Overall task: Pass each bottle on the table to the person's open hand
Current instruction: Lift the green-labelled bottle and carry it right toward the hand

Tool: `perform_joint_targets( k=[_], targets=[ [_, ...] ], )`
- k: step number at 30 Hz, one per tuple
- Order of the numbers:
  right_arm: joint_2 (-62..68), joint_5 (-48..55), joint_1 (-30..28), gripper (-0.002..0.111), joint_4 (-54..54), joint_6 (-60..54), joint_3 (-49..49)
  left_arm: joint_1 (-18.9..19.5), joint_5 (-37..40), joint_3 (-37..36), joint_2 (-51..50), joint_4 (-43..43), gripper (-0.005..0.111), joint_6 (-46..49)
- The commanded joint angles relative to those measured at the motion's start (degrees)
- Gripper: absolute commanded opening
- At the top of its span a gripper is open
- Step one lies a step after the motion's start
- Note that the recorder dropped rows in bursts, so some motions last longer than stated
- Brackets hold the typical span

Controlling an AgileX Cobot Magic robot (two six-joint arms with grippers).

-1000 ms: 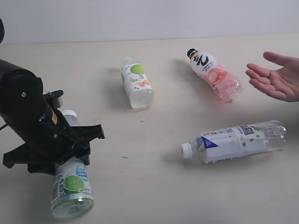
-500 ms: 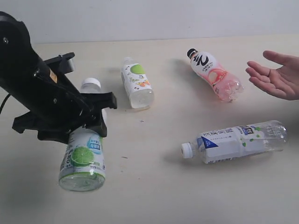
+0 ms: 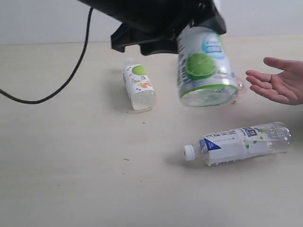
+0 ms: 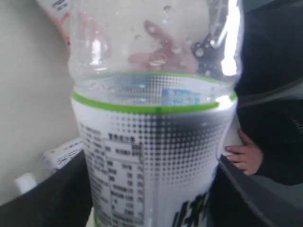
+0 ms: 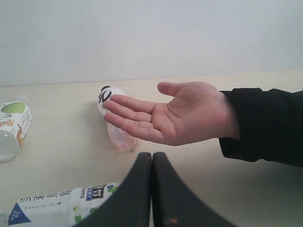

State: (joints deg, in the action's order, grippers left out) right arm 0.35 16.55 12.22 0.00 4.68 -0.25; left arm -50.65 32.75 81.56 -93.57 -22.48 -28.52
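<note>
We're watching the left claw (image 3: 196,21) pinching the lime-label bottle (image 3: 206,66) around its upper body. The bottle is hanging clear of the counter (image 3: 71,165), its clear base tipping down and toward us. In the exterior view it's sitting just short of the fingertips of the person's open hand (image 3: 279,86), not touching them. That hand is waiting palm up at the right edge, fingers spread.

From the left wrist we're looking along the label. The black fingers (image 4: 61,189) are hugging both sides, and the hand is showing through the clear plastic.

The right claw (image 5: 152,189) is pressed together, gripping nothing, and pointing toward the palm from well back.

Three more bottles are lying on their sides on the counter. The blue-and-white bottle (image 3: 239,143) is resting nearest us, below the hand. The second green-label bottle (image 3: 138,84) is lying left of the lifted one. The pink bottle (image 5: 120,137) is peeking out behind the hand's fingers in the right wrist view, and the lifted bottle is covering almost all of it in the exterior view.
</note>
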Motion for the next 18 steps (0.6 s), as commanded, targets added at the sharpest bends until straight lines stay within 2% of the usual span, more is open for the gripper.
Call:
perform_joint_targets(
  k=[1,10,18],
  targets=[
    [-0.35,-0.27,-0.28,0.000,0.00,0.00,0.25,-1.43,-3.69,5.39,-6.37,-3.03,0.000,1.61],
    [-0.35,-0.27,-0.28,0.000,0.00,0.00,0.25,-1.43,-3.55,17.94,-18.47,-23.78,0.000,18.34],
    [-0.35,-0.27,-0.28,0.000,0.00,0.00,0.25,-1.43,-3.41,26.75,-24.85,-26.11,0.000,20.22]
  ],
)
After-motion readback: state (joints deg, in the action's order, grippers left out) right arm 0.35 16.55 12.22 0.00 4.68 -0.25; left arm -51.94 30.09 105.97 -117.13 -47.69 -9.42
